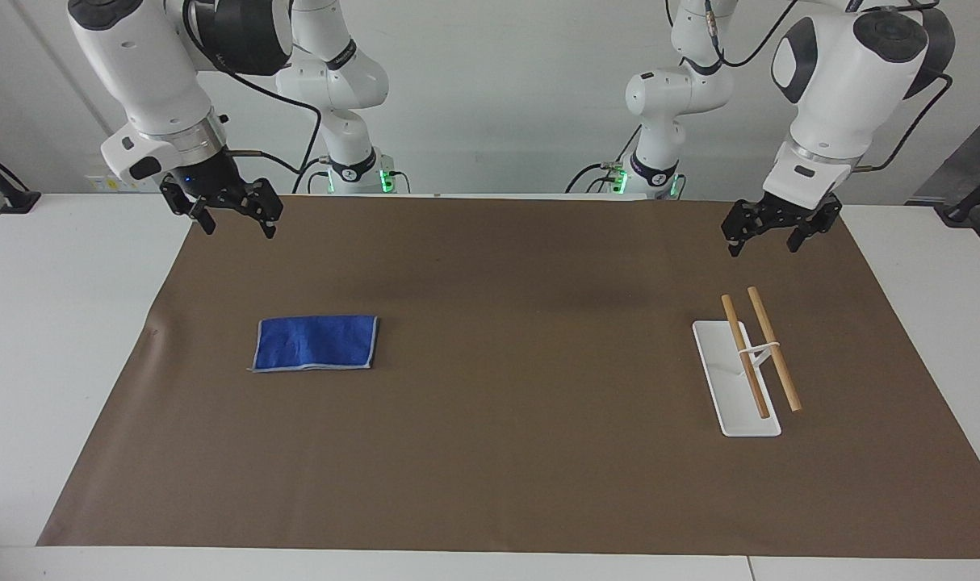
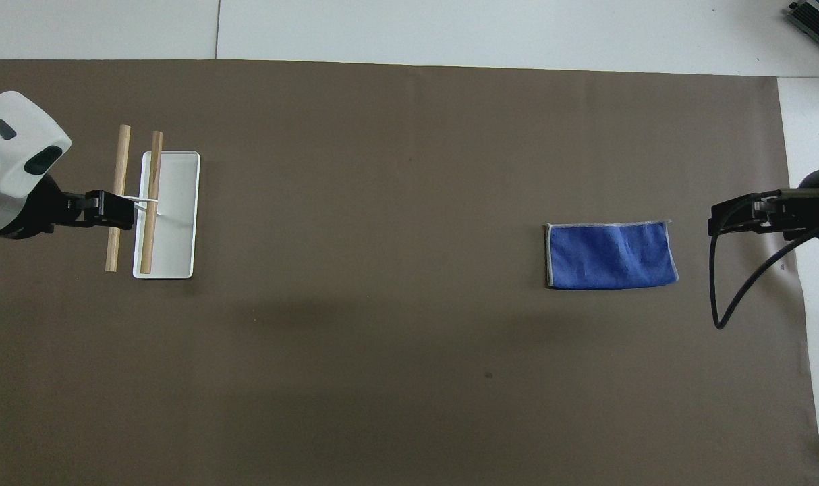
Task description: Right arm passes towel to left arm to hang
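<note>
Right gripper open, raised over mat edge; towel flat, long axis running between arms' ends.

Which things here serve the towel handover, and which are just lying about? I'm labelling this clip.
Job: towel, flat on the mat; right pincer, raised, open; left pincer, raised, open.

Lying about: mat; rack with two wooden bars.

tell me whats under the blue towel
The towel lies flat on the brown mat, toward the right arm's end of the table. Only mat shows around its edges; whatever it covers is hidden. Nothing lies on it, and neither gripper is over it.
</note>
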Tool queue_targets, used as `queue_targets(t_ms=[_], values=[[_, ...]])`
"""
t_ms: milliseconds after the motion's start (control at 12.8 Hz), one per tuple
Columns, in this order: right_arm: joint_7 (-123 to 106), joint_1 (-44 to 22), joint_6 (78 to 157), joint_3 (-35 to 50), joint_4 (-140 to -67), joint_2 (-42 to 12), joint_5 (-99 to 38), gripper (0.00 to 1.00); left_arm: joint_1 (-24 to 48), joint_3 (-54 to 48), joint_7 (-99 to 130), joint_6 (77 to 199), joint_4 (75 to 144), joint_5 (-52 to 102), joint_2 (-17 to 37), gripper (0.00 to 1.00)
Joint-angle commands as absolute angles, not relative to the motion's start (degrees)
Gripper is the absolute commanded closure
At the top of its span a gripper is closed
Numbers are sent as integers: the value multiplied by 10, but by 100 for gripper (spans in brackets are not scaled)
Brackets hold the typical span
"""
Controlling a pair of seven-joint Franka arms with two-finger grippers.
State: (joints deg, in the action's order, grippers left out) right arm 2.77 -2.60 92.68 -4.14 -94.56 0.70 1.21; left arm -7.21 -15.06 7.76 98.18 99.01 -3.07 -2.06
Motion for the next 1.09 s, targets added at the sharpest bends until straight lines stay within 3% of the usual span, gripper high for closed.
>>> queue_targets(t_ms=[0, 546, 780, 1014], values=[[18, -19, 946, -40, -968, 19, 9, 0, -76, -150, 81, 988, 1002, -24, -33, 0], [4, -6, 1041, -40, -1068, 45, 5, 0, -76, -150, 81, 988, 1002, -24, -33, 0], [-34, -6, 1158, -40, -1166, 40, -1, 0, -76, -150, 81, 988, 1003, -24, -33, 0], [-55, -11, 1258, -40, -1222, -3, -2, 0, -76, -150, 81, 988, 1003, -24, -33, 0]])
